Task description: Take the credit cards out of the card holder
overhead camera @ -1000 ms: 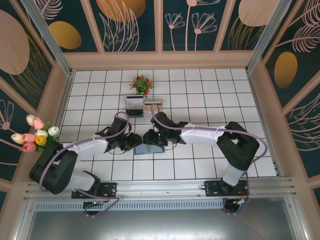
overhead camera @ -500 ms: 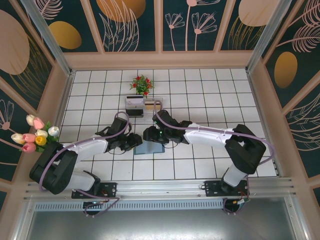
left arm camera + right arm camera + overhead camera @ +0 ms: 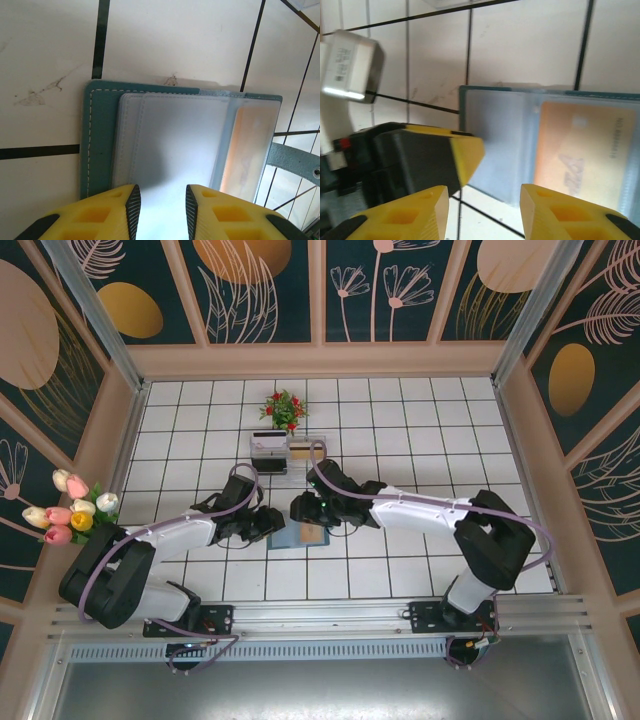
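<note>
The card holder (image 3: 297,537) lies open and flat on the tiles, teal with clear inner sleeves (image 3: 170,140). One tan credit card (image 3: 313,533) sits in its right-hand sleeve (image 3: 245,150) (image 3: 585,150). My left gripper (image 3: 272,525) is at the holder's left end, its jaws a little apart (image 3: 162,210) over the pale sleeve, gripping nothing. Its yellow fingertip (image 3: 467,152) rests at the holder's edge (image 3: 495,135). My right gripper (image 3: 303,510) hovers open (image 3: 485,210) just above the holder's left half, nothing between its fingers.
A clear acrylic rack (image 3: 287,452) with cards in it stands two tiles behind the holder, a small red flower pot (image 3: 284,408) behind that. A tulip bunch (image 3: 72,508) sits on the left wall ledge. Wooden walls ring the tiled floor.
My right gripper has lifted back off the holder, uncovering the tan card in its right sleeve. The left arm has not moved.
</note>
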Tool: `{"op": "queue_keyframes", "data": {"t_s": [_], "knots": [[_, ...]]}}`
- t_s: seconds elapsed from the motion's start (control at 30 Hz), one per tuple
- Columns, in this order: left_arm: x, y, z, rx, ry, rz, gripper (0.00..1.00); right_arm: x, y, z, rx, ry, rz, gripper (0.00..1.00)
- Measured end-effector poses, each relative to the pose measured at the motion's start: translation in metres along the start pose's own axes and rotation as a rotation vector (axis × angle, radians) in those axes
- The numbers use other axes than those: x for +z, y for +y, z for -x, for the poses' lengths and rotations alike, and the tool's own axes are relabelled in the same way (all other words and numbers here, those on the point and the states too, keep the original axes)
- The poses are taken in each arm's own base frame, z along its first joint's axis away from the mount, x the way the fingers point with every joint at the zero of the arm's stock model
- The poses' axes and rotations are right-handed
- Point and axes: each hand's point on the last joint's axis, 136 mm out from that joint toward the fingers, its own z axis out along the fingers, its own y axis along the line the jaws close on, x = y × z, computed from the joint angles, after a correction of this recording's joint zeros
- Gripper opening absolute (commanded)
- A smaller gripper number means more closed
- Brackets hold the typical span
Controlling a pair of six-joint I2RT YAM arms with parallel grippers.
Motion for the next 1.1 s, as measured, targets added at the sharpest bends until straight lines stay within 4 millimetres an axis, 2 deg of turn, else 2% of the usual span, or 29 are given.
{"op": "queue_keyframes", "data": {"t_s": [0.2,0.47,1.1], "knots": [[0.0,0.0,0.0,0.0,0.0,0.0,0.34,0.01,-0.027,0.001,0.044,0.018,-0.078,0.46],[0.0,0.0,0.0,0.003,-0.002,0.002,0.33,0.025,-0.051,-0.012,0.064,0.072,-0.157,0.46],[0.0,0.001,0.001,0.003,-0.003,0.003,0.33,0.028,-0.063,-0.016,0.071,0.082,-0.208,0.46]]}}
